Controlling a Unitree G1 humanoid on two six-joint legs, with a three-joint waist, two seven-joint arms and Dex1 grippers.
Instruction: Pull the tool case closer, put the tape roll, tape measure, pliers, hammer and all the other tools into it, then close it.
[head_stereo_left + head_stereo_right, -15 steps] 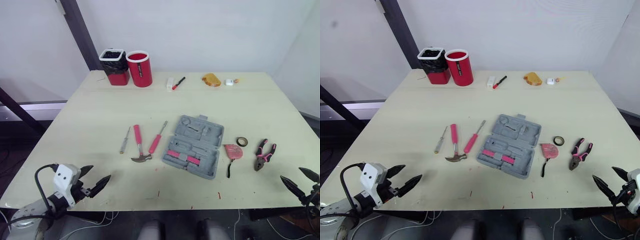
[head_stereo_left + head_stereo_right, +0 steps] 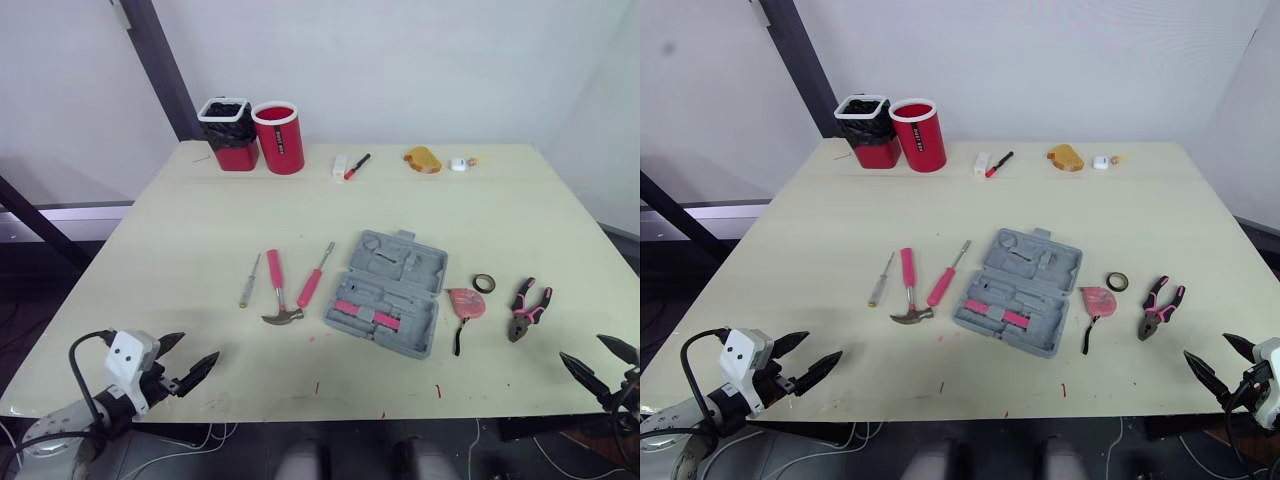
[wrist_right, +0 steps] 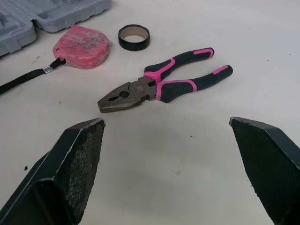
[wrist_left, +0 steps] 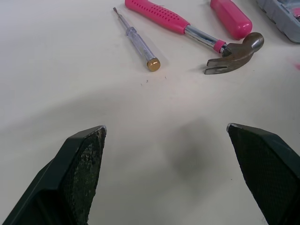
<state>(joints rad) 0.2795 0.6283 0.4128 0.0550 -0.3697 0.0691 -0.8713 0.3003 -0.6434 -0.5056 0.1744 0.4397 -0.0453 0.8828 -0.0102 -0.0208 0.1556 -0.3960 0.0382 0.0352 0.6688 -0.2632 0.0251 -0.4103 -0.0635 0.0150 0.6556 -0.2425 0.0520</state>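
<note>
Gaping L pincer (image 2: 200,346), R pincer (image 2: 580,347)

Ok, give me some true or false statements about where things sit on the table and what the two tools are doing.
1. The tool case lies open on the table. True.
2. The pliers are inside the case. False: they lie on the table to the robot's right of it, near the tape roll.
3. The left tool is open and empty. True.
4. The hammer lies to the robot's right of the case. False: it lies to the case's left, between the clear screwdriver and the pink-handled screwdriver.
5. The right tool is shut on the tape measure. False: it is open and empty, and the tape measure lies on the table.
</note>
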